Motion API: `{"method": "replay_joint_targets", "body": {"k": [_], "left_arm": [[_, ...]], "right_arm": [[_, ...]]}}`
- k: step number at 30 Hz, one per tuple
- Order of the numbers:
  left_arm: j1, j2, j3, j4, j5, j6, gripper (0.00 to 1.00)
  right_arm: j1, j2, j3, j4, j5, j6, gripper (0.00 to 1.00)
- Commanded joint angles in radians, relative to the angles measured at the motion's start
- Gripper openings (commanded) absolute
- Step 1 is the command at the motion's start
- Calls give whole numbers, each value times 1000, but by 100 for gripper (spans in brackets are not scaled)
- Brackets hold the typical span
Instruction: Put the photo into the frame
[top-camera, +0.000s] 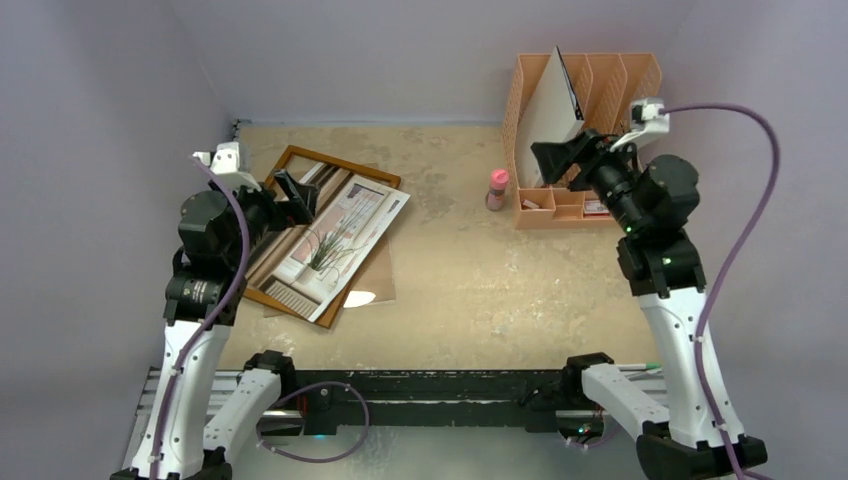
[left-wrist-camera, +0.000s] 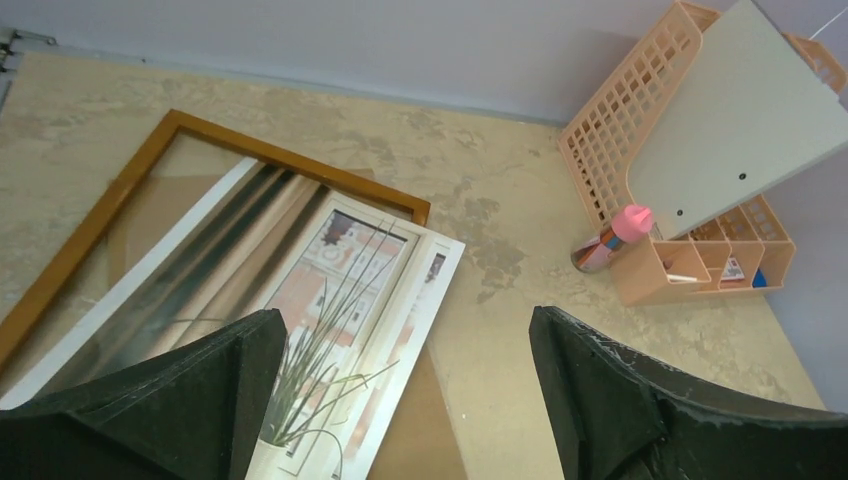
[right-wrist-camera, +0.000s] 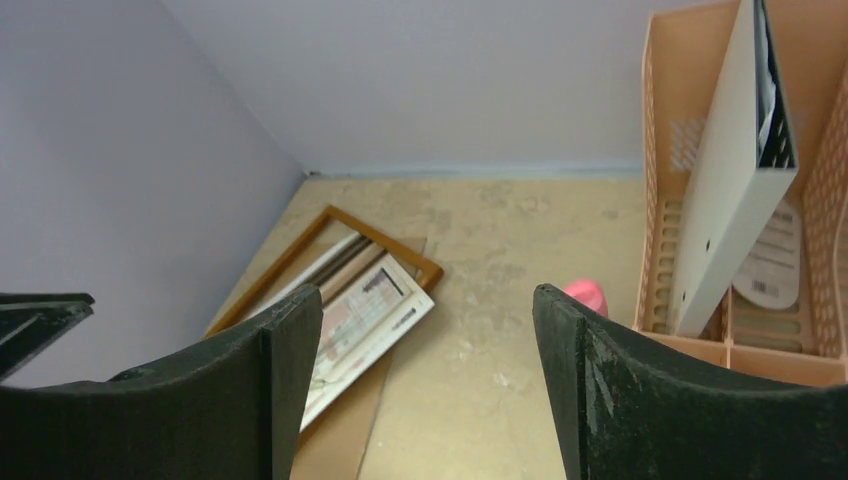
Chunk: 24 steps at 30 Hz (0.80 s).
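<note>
- At the near edge of the surface (top-camera: 470, 290), two arms rise from their bases, one at seven o'clock and one at five o'clock.
- The left gripper (top-camera: 297, 192) hangs over the task's things at about nine o'clock, jaws spread wide and holding nothing.
- The right gripper (top-camera: 548, 160) is raised at about two o'clock, well apart from the work, jaws also well open and empty.
- The photo (top-camera: 335, 245) lies flat but askew across the frame (top-camera: 340, 165). Its one o'clock corner overhangs the frame's rim, and its near end rests on a brown backing board (top-camera: 378, 275).
- Step in hand, as I judge it: seating the print, which is not yet squared inside the rim. The next move calls for turning it slightly and sliding it toward ten o'clock until all four edges drop within the wood.
- Count: one photo, one frame, one backing board.
- Farther off, one pink-capped bottle (top-camera: 497, 188) stands just beside one peach organiser (top-camera: 600, 80) at one o'clock.
</note>
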Motion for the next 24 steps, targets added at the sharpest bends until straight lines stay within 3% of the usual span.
{"method": "replay_joint_targets", "body": {"k": [1, 11, 18, 24], "left_arm": [[5, -21, -92, 138, 61, -48, 99], [4, 113, -293, 276, 117, -153, 94], [3, 228, -336, 294, 67, -223, 88], [3, 290, -368, 255, 71, -252, 84]], "right_arm": [[-5, -55, -171, 209, -74, 45, 81], [20, 89, -395, 378, -234, 235, 80], [213, 207, -488, 478, -138, 347, 75], [395, 404, -479, 549, -64, 436, 69]]}}
